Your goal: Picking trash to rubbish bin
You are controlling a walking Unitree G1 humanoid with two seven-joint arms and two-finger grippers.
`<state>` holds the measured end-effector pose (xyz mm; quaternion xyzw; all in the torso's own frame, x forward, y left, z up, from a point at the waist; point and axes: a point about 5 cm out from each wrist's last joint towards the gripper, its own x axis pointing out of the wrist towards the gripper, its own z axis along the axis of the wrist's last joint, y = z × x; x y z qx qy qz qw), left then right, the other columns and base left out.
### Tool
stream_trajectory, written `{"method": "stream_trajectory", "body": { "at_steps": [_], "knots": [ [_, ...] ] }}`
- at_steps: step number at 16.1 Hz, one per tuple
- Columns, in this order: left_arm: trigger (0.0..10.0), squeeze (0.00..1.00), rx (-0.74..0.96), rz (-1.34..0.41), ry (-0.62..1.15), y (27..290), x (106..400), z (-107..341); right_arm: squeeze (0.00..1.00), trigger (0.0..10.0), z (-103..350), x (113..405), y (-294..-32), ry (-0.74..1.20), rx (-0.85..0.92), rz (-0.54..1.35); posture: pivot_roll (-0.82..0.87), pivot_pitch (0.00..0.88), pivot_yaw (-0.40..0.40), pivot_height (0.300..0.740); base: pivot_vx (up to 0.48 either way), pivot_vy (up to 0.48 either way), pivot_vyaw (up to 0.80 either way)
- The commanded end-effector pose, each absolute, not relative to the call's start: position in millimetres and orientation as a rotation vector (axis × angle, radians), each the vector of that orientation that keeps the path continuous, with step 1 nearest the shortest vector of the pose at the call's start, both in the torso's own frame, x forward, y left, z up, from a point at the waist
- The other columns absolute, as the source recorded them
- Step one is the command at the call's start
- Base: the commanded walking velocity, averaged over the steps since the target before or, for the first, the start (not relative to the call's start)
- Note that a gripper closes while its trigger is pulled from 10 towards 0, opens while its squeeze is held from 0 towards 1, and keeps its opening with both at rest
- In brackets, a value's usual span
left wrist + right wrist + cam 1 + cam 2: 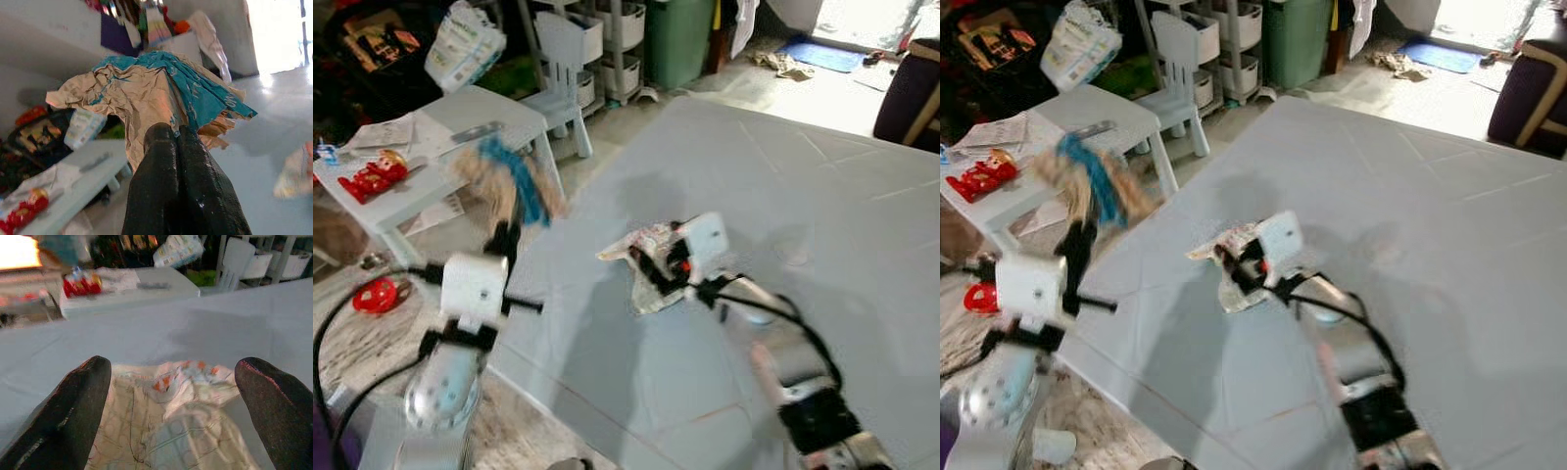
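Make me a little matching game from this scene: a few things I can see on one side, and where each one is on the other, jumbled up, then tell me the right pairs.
Things:
1. brown and blue crumpled paper
2. white printed wrapper
3. red toy figure
4. green bin

Places:
A. on the small white table
B. pinched in the left claw
C. standing at the back by the white shelves
D. on the big grey surface, between the open fingers of the right claw

Pairs: 1-B, 2-D, 3-A, 4-C

crumpled paper (146, 93) tan with teal print; wrapper (171, 411) white, orange-red marks; table top (783, 245) pale grey.
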<state>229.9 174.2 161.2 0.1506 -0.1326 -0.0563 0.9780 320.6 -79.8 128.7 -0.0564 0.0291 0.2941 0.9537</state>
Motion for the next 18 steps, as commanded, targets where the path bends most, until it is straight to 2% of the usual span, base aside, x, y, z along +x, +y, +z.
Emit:
{"method": "stream_trajectory", "body": {
  "at_steps": [1, 2, 8, 9, 10, 14, 18],
  "knots": [
    [0.0, 0.00, 0.318, -0.111, -0.254, 176, 226, 160, 1.00, 10.0, 128, 325, -79, 0.061, -0.141, 0.574, 0.08, 0.061, 0.026, 0.740, 0.000, 0.000, 0.00],
    [0.0, 0.00, 0.316, -0.123, -0.227, 176, 222, 154, 0.00, 10.0, 120, 328, -79, 0.095, -0.217, 0.558, 0.08, 0.060, 0.026, 0.740, 0.000, 0.000, 0.00],
    [0.0, 0.00, 0.307, -0.129, -0.232, 172, 228, 157, 0.00, 10.0, 96, 333, -79, 0.227, -0.214, 0.524, 0.09, 0.047, 0.033, 0.740, 0.000, 0.000, 0.00],
    [0.0, 0.00, 0.306, -0.136, -0.234, 171, 229, 157, 0.00, 4.0, 94, 333, -79, 0.227, -0.203, 0.522, 0.09, 0.044, 0.037, 0.740, 0.000, 0.000, 0.00],
    [0.0, 0.00, 0.304, -0.140, -0.233, 171, 230, 157, 0.00, 0.0, 92, 331, -79, 0.231, -0.179, 0.528, 0.08, 0.043, 0.037, 0.740, 0.000, 0.000, 0.00],
    [0.0, 0.00, 0.298, -0.141, -0.239, 170, 234, 159, 0.00, 0.0, 88, 327, -85, 0.248, -0.092, 0.541, 0.08, 0.038, 0.041, 0.740, 0.000, 0.000, 0.00],
    [0.0, 0.00, 0.287, -0.108, -0.208, 169, 242, 155, 0.00, 0.0, 84, 326, -101, 0.282, -0.028, 0.496, 0.07, 0.034, 0.043, 0.740, 0.000, 0.000, 0.00]
  ]
}}
